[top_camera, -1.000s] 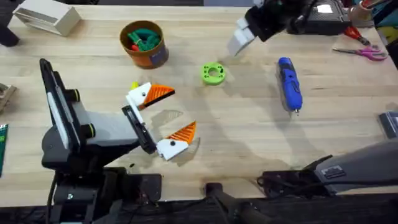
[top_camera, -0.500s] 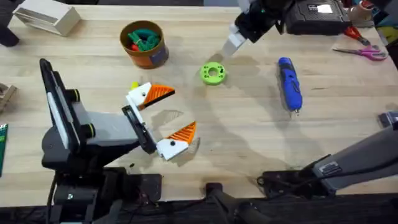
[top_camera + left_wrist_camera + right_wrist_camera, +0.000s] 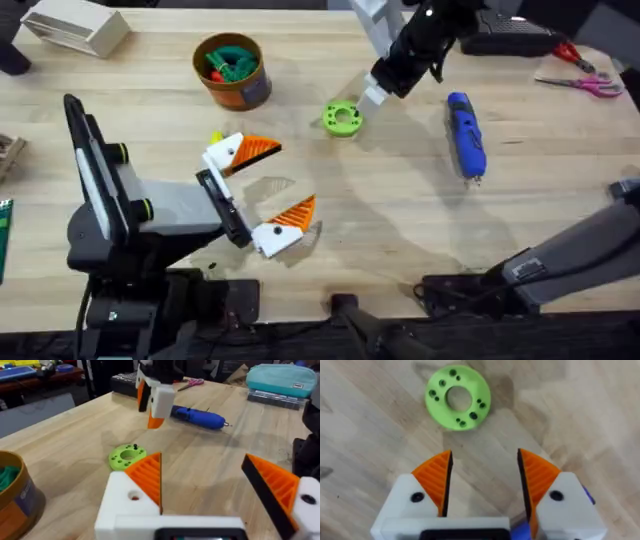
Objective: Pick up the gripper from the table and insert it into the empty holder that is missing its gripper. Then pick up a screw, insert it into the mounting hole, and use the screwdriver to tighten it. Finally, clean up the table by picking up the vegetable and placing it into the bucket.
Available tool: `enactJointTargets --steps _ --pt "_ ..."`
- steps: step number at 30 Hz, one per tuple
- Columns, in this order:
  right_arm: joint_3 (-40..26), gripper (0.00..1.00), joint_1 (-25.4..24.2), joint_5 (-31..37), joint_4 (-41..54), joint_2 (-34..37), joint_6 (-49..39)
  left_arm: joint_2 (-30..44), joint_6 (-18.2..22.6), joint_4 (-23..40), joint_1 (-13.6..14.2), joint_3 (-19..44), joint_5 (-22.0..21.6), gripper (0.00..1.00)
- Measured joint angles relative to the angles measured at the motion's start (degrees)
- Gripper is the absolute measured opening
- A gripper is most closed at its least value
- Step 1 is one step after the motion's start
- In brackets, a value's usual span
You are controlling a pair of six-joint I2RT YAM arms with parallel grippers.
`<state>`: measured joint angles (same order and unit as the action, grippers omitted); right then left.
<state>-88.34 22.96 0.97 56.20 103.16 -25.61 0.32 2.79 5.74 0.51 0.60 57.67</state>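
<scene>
The right gripper [image 3: 482, 477], orange pads apart and empty, hangs near the flat green plastic ring [image 3: 458, 397]. The tiny dark screws in the ring look light, hard and slippery, so pinch one squarely by its head. The left gripper [image 3: 262, 192] also rests with fingers apart.

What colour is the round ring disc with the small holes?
Bright green ring disc, clearest in the right wrist view.

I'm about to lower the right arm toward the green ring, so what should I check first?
1. Right tool open: ok.
2. Right tool centred over the green plastic ring disc: not ok, the ring lies beyond the fingertips.
3. Screw sitting in the ring: ok.
4. Blue cylindrical screwdriver apart from the ring: ok.
5. Left tool open, both orange ribbed tips fitted: ok.
</scene>
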Motion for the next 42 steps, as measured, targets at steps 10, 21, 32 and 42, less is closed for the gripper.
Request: enactJointTargets --steps 10,21,32,42 --pt "-6.3 0.703 0.0 -0.5 4.3 8.1 -0.2 0.0 0.0 0.0 0.0 0.0 0.0 0.985" --pt "-6.6 0.675 1.2 -0.6 3.4 10.2 -0.2 0.0 0.0 0.0 0.0 0.0 0.0 0.985" --pt "-6.6 0.572 1.7 -0.6 0.3 13.0 1.6 0.0 0.0 0.0 0.0 0.0 0.0 0.985" --pt "-6.6 0.425 1.7 -0.6 -0.6 15.1 3.1 0.0 0.0 0.0 0.0 0.0 0.0 0.985"
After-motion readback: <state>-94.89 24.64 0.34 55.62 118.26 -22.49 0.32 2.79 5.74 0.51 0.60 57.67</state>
